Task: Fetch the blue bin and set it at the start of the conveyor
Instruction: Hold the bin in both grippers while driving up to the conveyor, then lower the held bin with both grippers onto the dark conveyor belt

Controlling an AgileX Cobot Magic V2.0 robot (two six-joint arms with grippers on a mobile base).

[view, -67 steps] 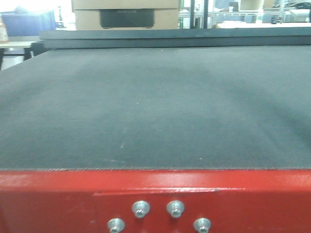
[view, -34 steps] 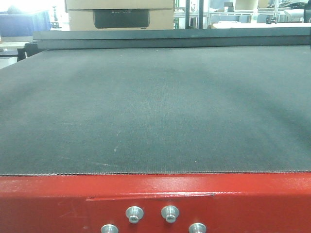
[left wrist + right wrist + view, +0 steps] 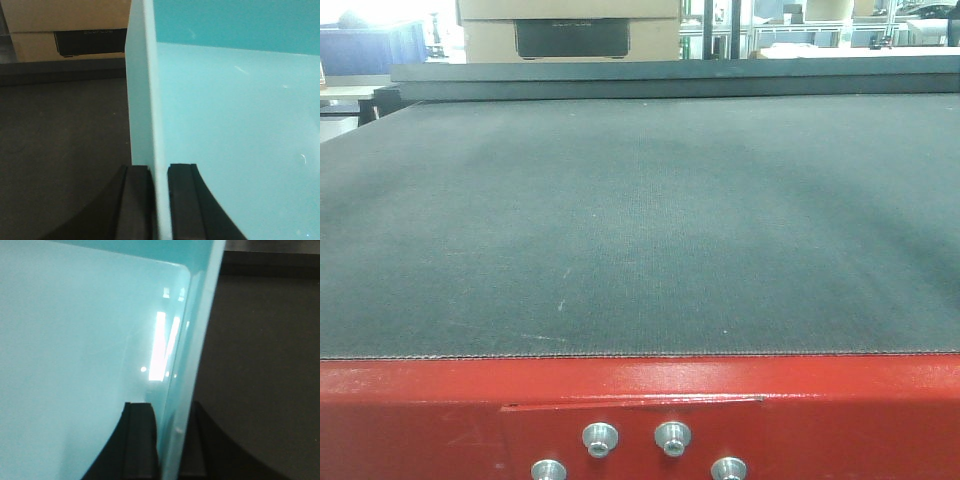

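Left black gripper (image 3: 159,172) clamped on 1 side wall of the pale cyan smooth-walled plastic bin (image 3: 225,125), 1 finger outside, 1 inside. Right black gripper (image 3: 167,415) pinched the same way on the opposite wall, beside a bright ceiling-light glint on the bin's inner face (image 3: 75,340). Bin carried between the 2 arms, over or on the wide dark grey textured belt (image 3: 640,220). Contact between base and belt impossible to judge from either wrist view. Bin absent from the front view.

For a clean placement:
- Lower both wrists together at 1 pace and level, to avoid twisting either thin wall or losing a pinch.
- Set the base flat just past the red painted metal frame (image 3: 420,410) with its 4 silver round bolts (image 3: 600,436), fully on the belt with no overhang at the edge.
- Release only once settled, both sides at once.
- Withdraw straight up, clear of the rim.

Further out:
- A raised dark ledge (image 3: 670,78) across the belt's far end.
- Behind it, a brown cardboard box (image 3: 570,30) with a black cutout.

Both well apart from the landing spot. No obstacle visible on the belt surface in the front view.
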